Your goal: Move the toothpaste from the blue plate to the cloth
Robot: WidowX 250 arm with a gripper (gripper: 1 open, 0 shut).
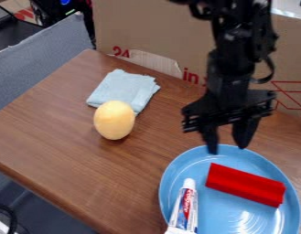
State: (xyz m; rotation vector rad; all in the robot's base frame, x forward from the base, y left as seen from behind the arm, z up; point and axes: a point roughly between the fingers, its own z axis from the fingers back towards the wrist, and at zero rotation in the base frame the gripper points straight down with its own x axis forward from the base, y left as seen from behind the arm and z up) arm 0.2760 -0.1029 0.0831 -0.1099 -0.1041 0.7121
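Note:
The toothpaste [186,208], a white tube with red and blue print, lies on the left part of the blue plate [172,176] at the lower right. My gripper [230,141] hangs open just above the plate's far rim, with nothing between its fingers. It is above and to the right of the tube. The pale blue-green cloth [122,89] lies rumpled on the wooden table at the upper left, well apart from the gripper.
A red rectangular block [245,185] lies on the plate to the right of the tube. A yellow ball [113,120] sits between cloth and plate. A cardboard box [146,37] stands at the back. The table's left edge [30,101] runs diagonally.

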